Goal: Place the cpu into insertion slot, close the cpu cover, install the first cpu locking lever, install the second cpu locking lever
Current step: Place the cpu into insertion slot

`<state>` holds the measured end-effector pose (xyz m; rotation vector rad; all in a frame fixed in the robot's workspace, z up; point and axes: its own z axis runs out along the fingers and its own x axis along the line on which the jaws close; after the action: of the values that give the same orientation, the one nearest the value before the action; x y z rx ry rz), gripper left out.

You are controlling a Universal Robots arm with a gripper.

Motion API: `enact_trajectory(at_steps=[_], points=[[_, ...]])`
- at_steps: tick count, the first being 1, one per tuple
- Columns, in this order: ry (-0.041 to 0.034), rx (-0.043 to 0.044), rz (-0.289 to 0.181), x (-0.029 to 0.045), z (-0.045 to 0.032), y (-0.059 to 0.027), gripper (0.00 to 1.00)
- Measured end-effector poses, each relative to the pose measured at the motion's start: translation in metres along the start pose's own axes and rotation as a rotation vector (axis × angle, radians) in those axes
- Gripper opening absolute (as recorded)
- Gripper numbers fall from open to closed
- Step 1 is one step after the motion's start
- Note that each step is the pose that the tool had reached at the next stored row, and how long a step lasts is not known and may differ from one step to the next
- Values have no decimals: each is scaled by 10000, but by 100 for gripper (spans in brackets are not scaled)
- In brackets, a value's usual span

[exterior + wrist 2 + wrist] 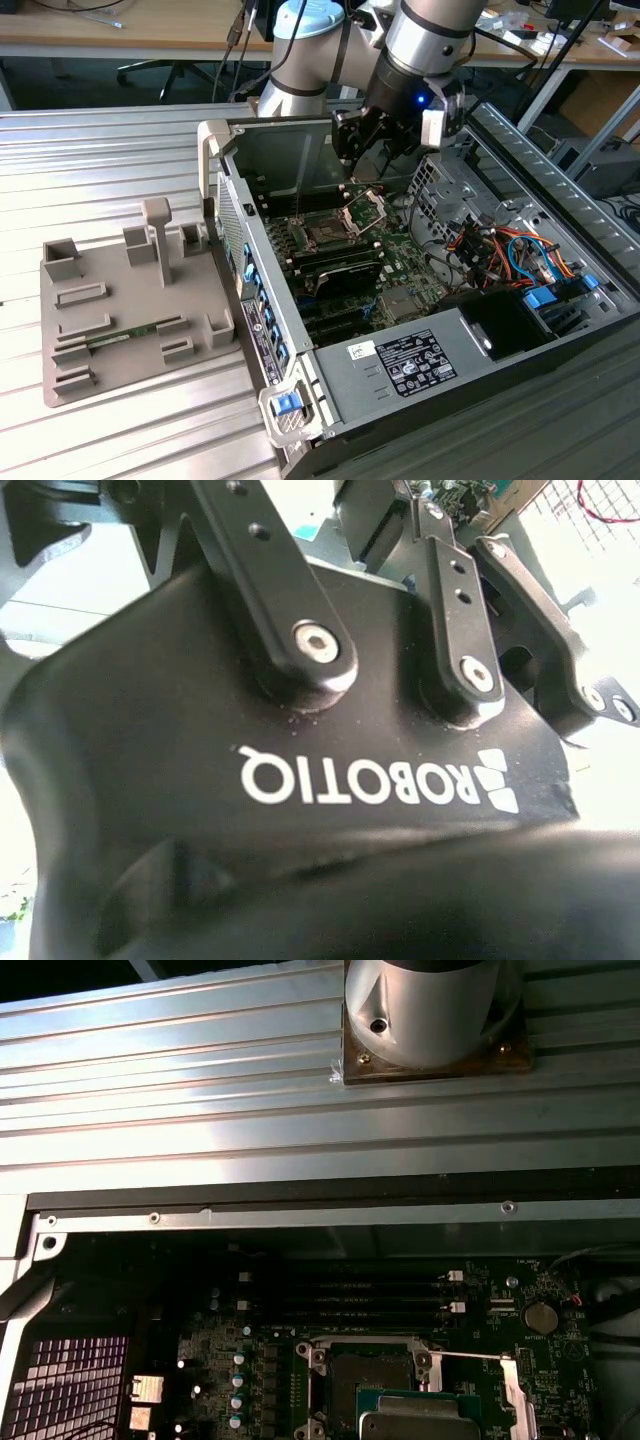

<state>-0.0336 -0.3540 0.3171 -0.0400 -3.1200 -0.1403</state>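
cpu (420, 1426): flat square, dull silvery top on green edge, in first wrist view overlapping near side of insertion slot (362, 1372), not seated. Slot: black square, dark centre, silver rim, looks empty. cpu cover (367, 208): thin metal frame, tilted open. Step, as judged: placing cpu; calls for square alignment, level descent. gripper (358, 148) hovers above slot; part open

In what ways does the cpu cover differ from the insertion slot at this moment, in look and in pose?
The cover is a thin silver frame with an open window; the slot is a dark square with a silver rim. The cover stands tilted up from the green board; the slot lies flat on it. Both are square, of similar size, and adjoin each other.
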Motion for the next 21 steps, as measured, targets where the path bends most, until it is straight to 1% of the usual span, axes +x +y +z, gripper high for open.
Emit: enact_trajectory(at_steps=[21], points=[[1, 2, 0, -1, 59, -6, 55]])
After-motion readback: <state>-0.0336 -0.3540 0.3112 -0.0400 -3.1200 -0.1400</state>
